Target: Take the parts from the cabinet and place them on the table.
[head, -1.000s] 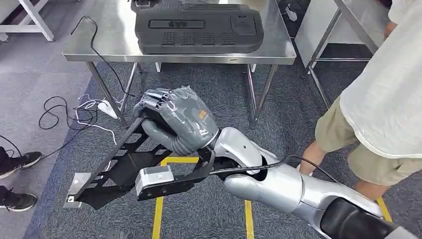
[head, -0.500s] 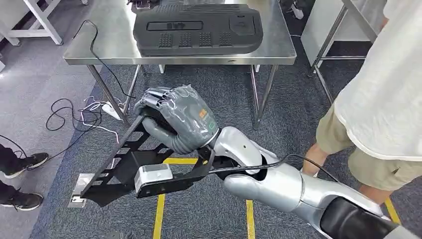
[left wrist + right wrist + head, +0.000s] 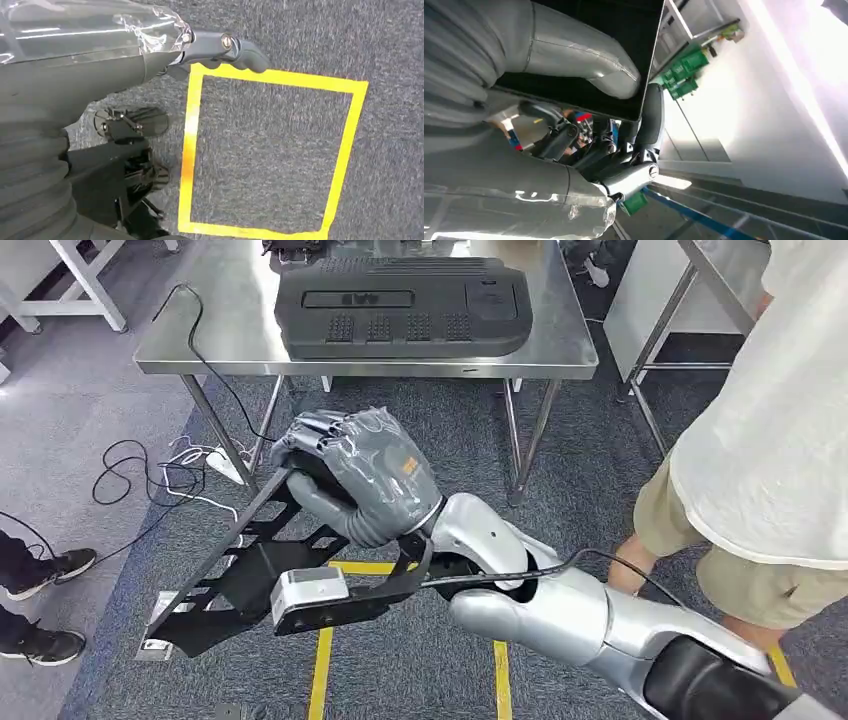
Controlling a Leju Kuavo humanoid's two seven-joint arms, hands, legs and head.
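My right hand (image 3: 360,475) grips the top end of a long black bracket-like part (image 3: 250,570), which slopes down to the left above the carpet. In the right wrist view the thumb (image 3: 574,55) presses on the part's flat black face (image 3: 594,85) and dark fingers (image 3: 649,120) curl round its edge. A steel table (image 3: 230,340) stands ahead, its near edge just beyond the hand. My left hand (image 3: 100,60) hangs over the floor with one finger (image 3: 235,47) stretched out and nothing in it.
A large black moulded cover (image 3: 405,305) lies on the table. A person (image 3: 770,440) in a white shirt stands close on the right. Cables and a power strip (image 3: 190,465) lie on the floor at left, near someone's shoes (image 3: 40,570). Yellow tape (image 3: 322,670) marks the carpet.
The whole picture has shifted a little, with the table lower in the frame and nearer. My right hand keeps its grip on the black part, now slightly higher.
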